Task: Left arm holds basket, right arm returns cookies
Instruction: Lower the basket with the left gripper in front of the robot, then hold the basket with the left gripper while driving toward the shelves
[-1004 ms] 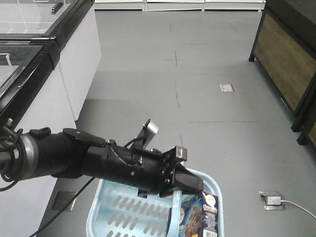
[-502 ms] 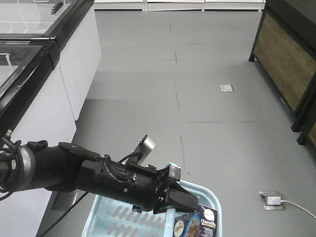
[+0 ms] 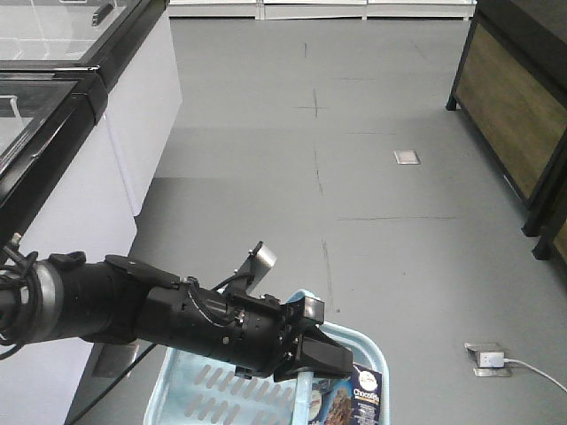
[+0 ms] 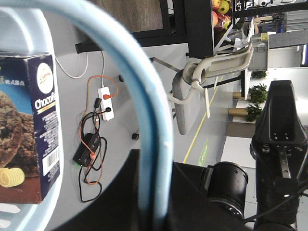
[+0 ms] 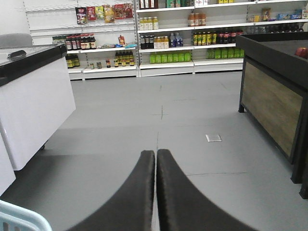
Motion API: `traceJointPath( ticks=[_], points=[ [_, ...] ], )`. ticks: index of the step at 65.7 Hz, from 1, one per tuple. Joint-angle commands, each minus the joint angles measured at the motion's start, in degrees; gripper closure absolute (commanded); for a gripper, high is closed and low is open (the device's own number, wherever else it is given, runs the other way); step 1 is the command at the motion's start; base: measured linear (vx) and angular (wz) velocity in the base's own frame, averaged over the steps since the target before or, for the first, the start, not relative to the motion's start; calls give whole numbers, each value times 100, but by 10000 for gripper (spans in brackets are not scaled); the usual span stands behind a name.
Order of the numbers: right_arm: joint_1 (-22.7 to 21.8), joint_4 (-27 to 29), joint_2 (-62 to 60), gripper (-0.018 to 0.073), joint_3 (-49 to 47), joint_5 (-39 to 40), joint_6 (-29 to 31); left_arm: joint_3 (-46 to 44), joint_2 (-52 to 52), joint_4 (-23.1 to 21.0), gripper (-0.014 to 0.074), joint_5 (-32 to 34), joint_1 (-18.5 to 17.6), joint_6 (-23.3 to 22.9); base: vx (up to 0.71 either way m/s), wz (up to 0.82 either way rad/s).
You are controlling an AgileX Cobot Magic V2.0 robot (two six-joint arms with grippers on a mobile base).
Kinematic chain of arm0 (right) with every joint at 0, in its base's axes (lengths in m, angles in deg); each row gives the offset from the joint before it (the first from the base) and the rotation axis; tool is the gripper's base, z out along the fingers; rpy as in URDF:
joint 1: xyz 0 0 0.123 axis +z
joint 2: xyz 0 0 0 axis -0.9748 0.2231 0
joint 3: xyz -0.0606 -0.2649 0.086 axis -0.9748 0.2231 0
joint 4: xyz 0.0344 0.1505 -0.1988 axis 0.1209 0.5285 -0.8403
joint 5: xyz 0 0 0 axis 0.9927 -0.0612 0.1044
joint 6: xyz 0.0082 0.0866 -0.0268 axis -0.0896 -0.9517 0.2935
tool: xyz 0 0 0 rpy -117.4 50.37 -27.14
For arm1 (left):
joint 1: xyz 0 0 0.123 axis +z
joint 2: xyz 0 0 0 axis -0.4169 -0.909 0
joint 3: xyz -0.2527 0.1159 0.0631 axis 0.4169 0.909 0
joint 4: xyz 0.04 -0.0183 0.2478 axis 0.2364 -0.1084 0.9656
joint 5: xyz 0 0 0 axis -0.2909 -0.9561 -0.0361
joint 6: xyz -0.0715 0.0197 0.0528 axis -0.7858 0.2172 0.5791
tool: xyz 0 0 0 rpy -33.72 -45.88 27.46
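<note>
Sinking is the main change in the front view. The left arm (image 3: 177, 314) reaches lower than it did a second ago, and the basket (image 3: 190, 385) has dropped with it towards the near edge of the view. In the last half second almost nothing shifts, so the lowering seems to have settled. The left pincer (image 3: 323, 359) is clamped on the basket's pale blue handle. The cookies (image 3: 365, 398) stand upright inside the basket at its right end, now partly cut off by the frame. The right arm does not show here.

In the left wrist view the handle arcs up out of the black pincer, which grips it at the bottom. The cookie box stands in the basket on the left, untouched, above the grey floor (image 4: 120, 53).

In the right wrist view the right pincer (image 5: 155, 192) has its two dark fingers pressed together with nothing between them. It points at open floor and the far shelves (image 5: 168, 43), and only a corner of the basket shows at the near left.

The basket seems steady and ready. The return has not begun: the right pincer would first have to spread and reach into the basket for the box.
</note>
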State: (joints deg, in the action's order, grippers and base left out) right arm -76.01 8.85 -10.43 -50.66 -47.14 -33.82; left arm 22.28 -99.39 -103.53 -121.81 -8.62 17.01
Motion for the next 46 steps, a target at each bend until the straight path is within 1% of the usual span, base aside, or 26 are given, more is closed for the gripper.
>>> traceJointPath(
  ticks=[1,46],
  points=[
    [-18,-39,-57,568,-4,448,-2,-120,328,-355,603,-386,-4,49,0,0],
    [-18,-39,-57,568,-4,448,-2,-120,328,-355,603,-386,-4,49,0,0]
  ],
)
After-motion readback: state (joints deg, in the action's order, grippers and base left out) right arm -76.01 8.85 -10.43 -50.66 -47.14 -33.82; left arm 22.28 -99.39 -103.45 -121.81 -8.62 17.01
